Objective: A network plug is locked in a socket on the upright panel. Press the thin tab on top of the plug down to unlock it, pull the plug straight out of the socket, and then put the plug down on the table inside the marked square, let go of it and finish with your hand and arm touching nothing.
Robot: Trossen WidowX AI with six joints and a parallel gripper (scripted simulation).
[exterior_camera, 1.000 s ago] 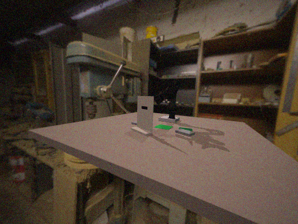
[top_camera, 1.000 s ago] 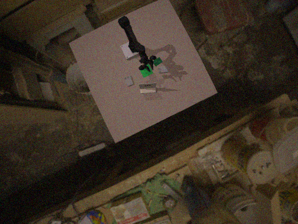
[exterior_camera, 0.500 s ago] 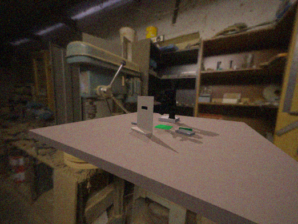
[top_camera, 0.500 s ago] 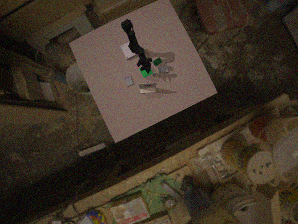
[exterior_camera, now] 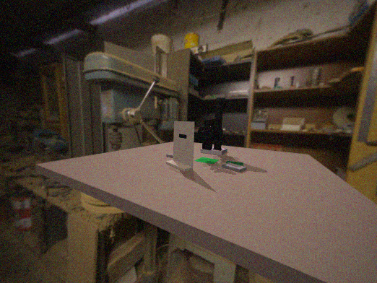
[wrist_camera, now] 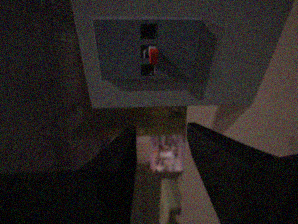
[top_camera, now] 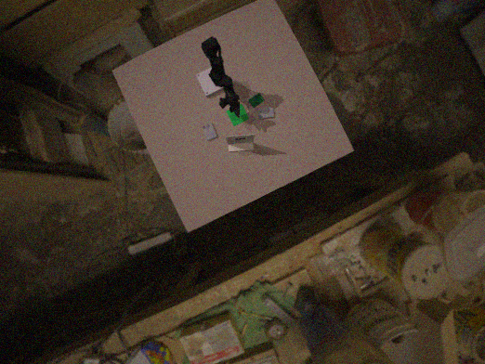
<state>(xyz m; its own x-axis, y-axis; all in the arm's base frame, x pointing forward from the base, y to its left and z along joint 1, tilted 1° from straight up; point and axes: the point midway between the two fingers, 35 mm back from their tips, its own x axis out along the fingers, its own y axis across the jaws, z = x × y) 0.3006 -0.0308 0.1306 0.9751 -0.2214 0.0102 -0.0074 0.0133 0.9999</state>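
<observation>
The grey upright panel (top_camera: 241,138) (exterior_camera: 183,148) (wrist_camera: 125,97) stands on the table. In the wrist view its socket faces me, and the plug (wrist_camera: 152,55) with its red tab sits in it. My gripper (top_camera: 235,110) (wrist_camera: 161,131) hangs in front of the panel, a short way back from the plug. Its fingers stand partly apart with nothing between them. The bright green marked square (top_camera: 238,120) (exterior_camera: 206,160) lies on the table under the gripper, between the arm's base and the panel. In the exterior view the gripper shows to the right of the panel.
A dark green block (top_camera: 255,99) and a grey block (top_camera: 266,112) (exterior_camera: 235,166) lie to one side of the square. Another small grey piece (top_camera: 210,132) lies on the other side. The arm's white base plate (top_camera: 205,83) (exterior_camera: 214,151) is behind the square.
</observation>
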